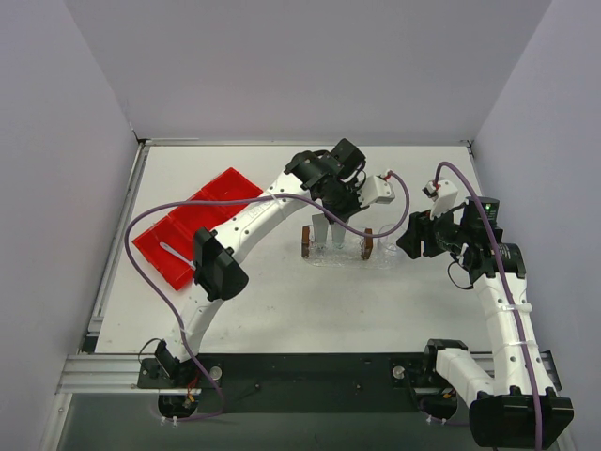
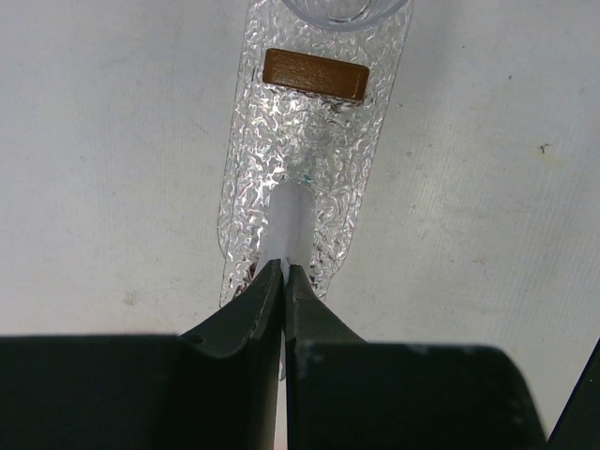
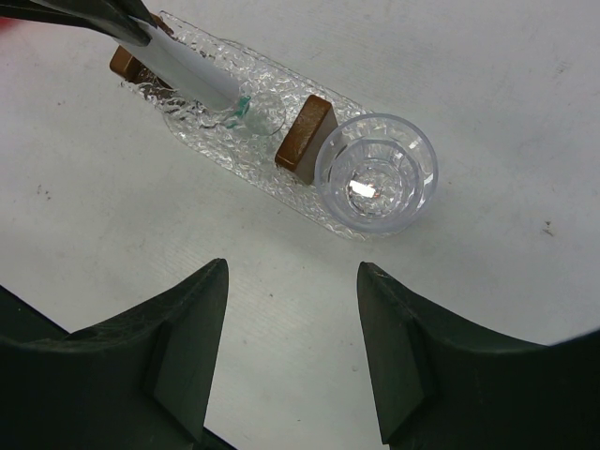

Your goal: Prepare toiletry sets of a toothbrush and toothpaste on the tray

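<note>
1. Left pincer [image 2: 284, 270]: the jaws are pinched almost together on the flat tail of the toothpaste tube [image 2: 289, 220], and the tube fills the sliver between them. Gripping the thin crimped end leaves the body and cap free to go down first.
2. The tube juts forward and down from the fingertips, tilted with the cap end lowest. It hangs over the textured clear tray [image 2: 300, 141], which lies directly beneath this pincer.
3. In the right wrist view the teal cap [image 3: 242, 105] sits between the two brown blocks. I cannot tell whether it touches the tray yet.
4. One brown block [image 2: 314, 73] stands ahead of the left pincer. The other is close under its fingers and mostly hidden. They probably serve as end stops, so a tube laid between them stays put.
5. A clear cup [image 3: 377, 173] stands on the tray end beyond the forward block, ahead of the right pincer. It has nothing in it.
6. Right pincer [image 3: 291, 272]: the jaws are about half open and hold nothing. It hovers over bare bench [image 3: 487, 75] with the tray ahead and to its left, likely held back to give the left arm room.
7. The probable toothbrush [image 1: 175, 252] is a slim pale stick in the red bin [image 1: 202, 211], well apart from the left pincer on its left. It is too small to be sure.
8. Judgement: this is the toothpaste placement step, with the toothbrush not yet brought over. The release should be made low, because a tilted tube let go early could skid off the tray.
</note>
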Robot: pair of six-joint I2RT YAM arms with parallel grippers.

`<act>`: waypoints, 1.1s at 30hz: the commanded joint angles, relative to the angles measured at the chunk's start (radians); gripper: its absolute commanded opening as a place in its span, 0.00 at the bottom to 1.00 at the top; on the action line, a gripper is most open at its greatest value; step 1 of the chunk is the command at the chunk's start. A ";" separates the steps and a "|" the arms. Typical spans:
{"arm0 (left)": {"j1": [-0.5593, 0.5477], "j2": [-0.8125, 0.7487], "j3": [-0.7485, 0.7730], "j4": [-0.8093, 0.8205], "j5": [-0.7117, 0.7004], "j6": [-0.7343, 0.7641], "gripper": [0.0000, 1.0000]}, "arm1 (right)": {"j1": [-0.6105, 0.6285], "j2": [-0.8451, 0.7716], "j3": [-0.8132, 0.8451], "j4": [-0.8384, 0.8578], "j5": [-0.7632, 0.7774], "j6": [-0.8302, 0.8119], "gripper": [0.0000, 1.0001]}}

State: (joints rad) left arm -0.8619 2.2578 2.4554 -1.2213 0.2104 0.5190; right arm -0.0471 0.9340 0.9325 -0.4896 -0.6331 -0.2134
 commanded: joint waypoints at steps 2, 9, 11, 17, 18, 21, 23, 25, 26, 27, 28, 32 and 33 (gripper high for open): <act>0.006 0.006 0.011 0.037 0.027 0.012 0.00 | -0.010 -0.003 -0.001 0.013 -0.020 -0.009 0.53; 0.006 0.013 0.011 0.032 0.024 0.013 0.00 | -0.010 -0.003 -0.001 0.013 -0.020 -0.007 0.52; 0.006 0.016 0.011 0.034 0.023 0.012 0.00 | -0.010 -0.003 -0.003 0.011 -0.020 -0.009 0.52; 0.006 0.016 0.011 0.040 0.018 0.009 0.04 | -0.010 -0.004 -0.003 0.013 -0.020 -0.006 0.52; 0.004 0.017 0.011 0.039 0.015 0.009 0.04 | -0.010 -0.003 -0.003 0.013 -0.020 -0.006 0.52; 0.006 0.019 0.005 0.040 0.015 0.009 0.06 | -0.010 -0.001 -0.003 0.013 -0.020 -0.006 0.52; 0.006 0.020 0.005 0.043 0.020 0.009 0.07 | -0.010 -0.004 -0.003 0.013 -0.020 -0.006 0.52; 0.008 0.020 0.002 0.048 0.021 0.007 0.09 | -0.011 -0.003 -0.003 0.013 -0.020 -0.006 0.52; 0.008 0.019 0.001 0.048 0.021 0.007 0.10 | -0.011 -0.004 -0.003 0.013 -0.020 -0.006 0.52; 0.008 0.019 0.001 0.051 0.021 0.007 0.11 | -0.011 -0.006 -0.003 0.011 -0.020 -0.007 0.52; 0.006 0.019 -0.001 0.049 0.020 0.007 0.12 | -0.011 -0.006 -0.003 0.013 -0.020 -0.007 0.52; 0.009 0.020 -0.001 0.051 0.024 0.006 0.15 | -0.011 -0.004 -0.003 0.013 -0.020 -0.007 0.52; 0.011 0.020 -0.001 0.052 0.023 0.006 0.15 | -0.013 -0.003 -0.001 0.013 -0.020 -0.006 0.53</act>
State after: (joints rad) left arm -0.8600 2.2803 2.4454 -1.2083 0.2131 0.5198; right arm -0.0521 0.9340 0.9321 -0.4896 -0.6331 -0.2134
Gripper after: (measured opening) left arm 0.142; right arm 0.525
